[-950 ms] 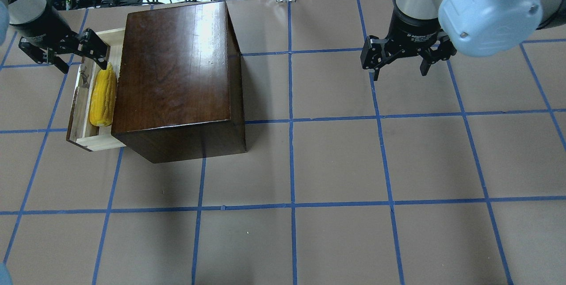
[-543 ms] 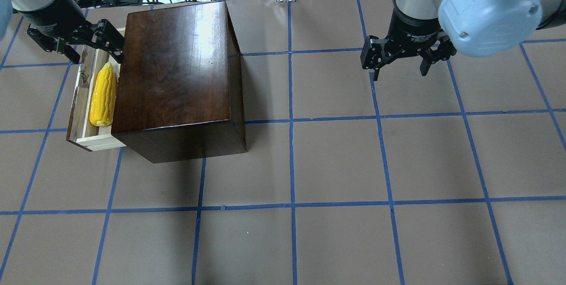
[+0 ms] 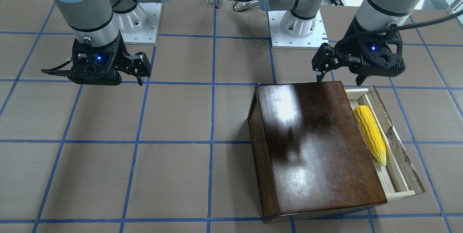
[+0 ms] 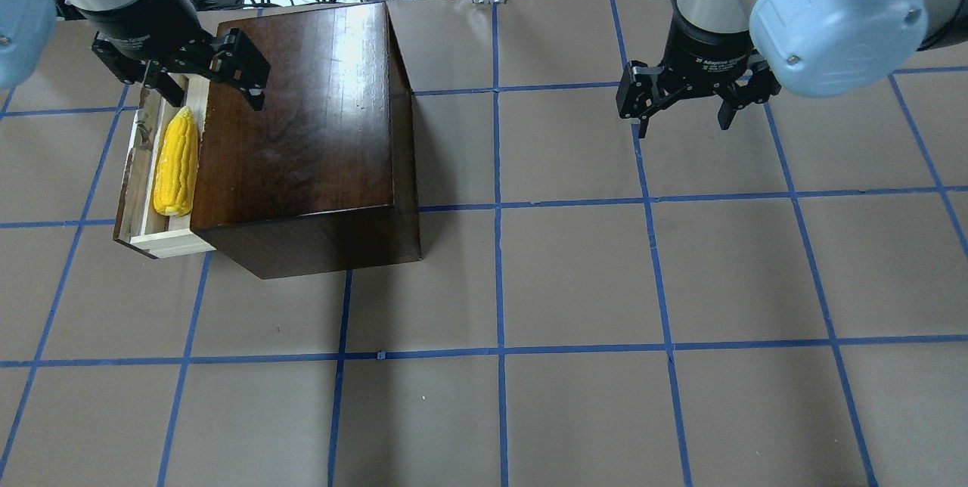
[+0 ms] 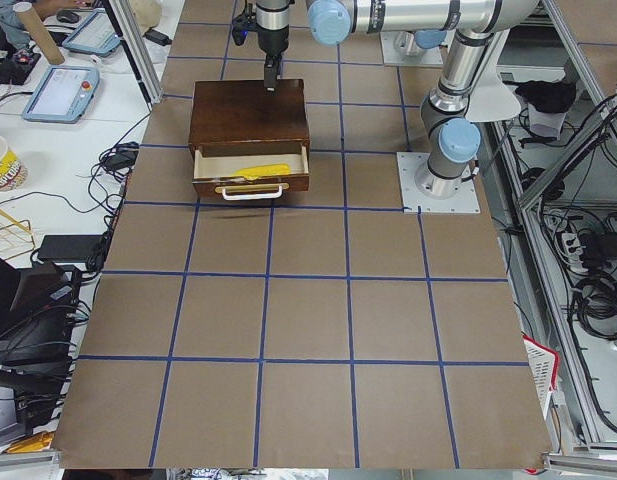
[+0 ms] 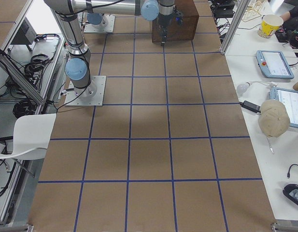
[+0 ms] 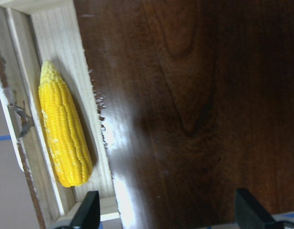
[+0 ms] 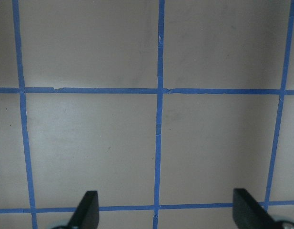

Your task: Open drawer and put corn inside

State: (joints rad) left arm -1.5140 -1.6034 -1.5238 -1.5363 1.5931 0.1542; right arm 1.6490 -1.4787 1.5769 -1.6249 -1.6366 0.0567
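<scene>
Corn (image 4: pixel 176 165) lies lengthwise in drawer (image 4: pixel 172 240), tip pointing away from robot. Drawer is pulled out of box (image 4: pixel 302 116) on robot's L side. I judge placing done, task at or near end. L end effector (image 3: pixel 340 78) spread, empty, hangs high over box top by drawer side. R end effector (image 4: pixel 684 124) spread, empty, over bare worktop (image 4: pixel 575 275), well apart from box. Next, my guess: draw L arm back toward robot and inward, avoid box top edge. Open room R of box and beyond drawer front; box sits near worktop's far edge.
</scene>
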